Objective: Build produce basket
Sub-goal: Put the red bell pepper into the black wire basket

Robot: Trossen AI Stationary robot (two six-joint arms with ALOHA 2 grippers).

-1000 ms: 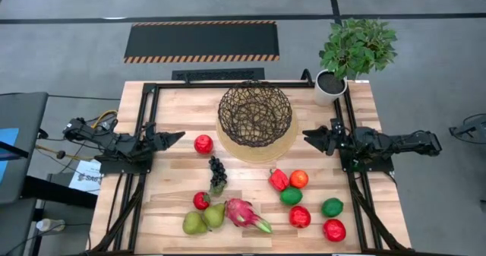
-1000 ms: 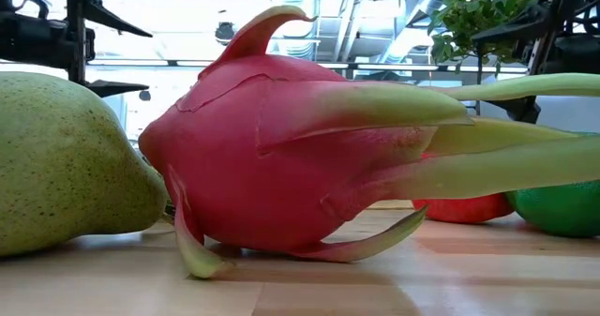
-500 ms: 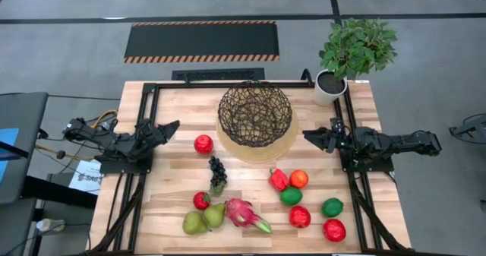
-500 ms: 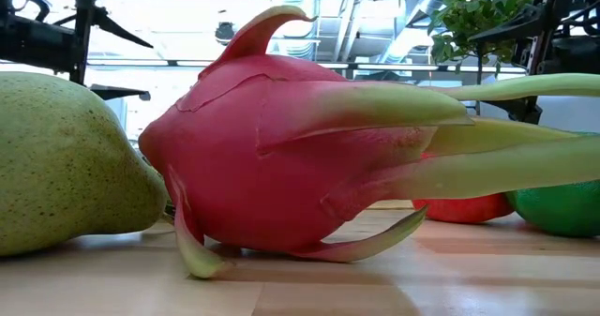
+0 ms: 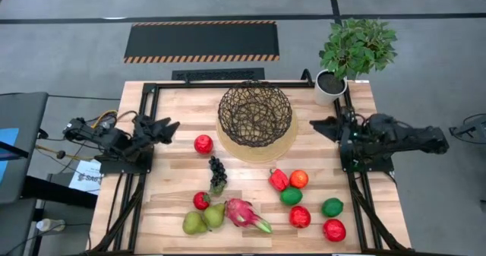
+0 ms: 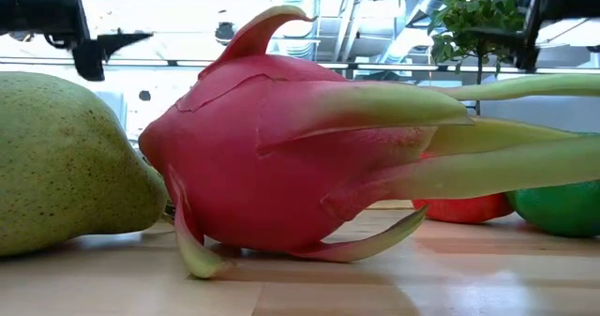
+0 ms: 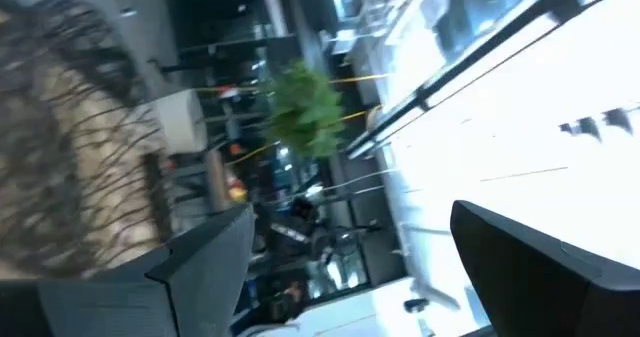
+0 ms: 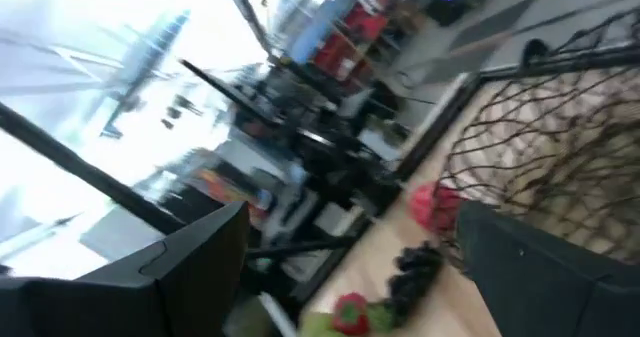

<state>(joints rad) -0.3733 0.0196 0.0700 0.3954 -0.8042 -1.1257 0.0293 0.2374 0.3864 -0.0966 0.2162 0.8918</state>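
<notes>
The dark wire basket (image 5: 255, 119) stands on its pale round base at the table's far middle. The produce lies loose on the wood. A red round fruit (image 5: 203, 143) and dark grapes (image 5: 218, 172) lie left of centre. Two pears (image 5: 203, 219) and a pink dragon fruit (image 5: 244, 213) lie near the front edge. A red pepper (image 5: 279, 179), an orange (image 5: 299, 178), and green and red round fruits (image 5: 315, 210) lie at the right. My left gripper (image 5: 168, 127) hovers open left of the basket. My right gripper (image 5: 317, 125) hovers open to the basket's right. Both are raised and hold nothing.
A white pot with a green plant (image 5: 331, 85) stands at the far right corner, close behind my right arm. Black frame rails (image 5: 144, 188) run along both table sides. Bare wood lies between the basket and the fruit rows.
Both grippers have gone up, still open. My left gripper has tipped its fingers upward and drawn slightly back toward the table's left edge. My right gripper has risen most in the last half second. The fruit and the basket have kept still.
</notes>
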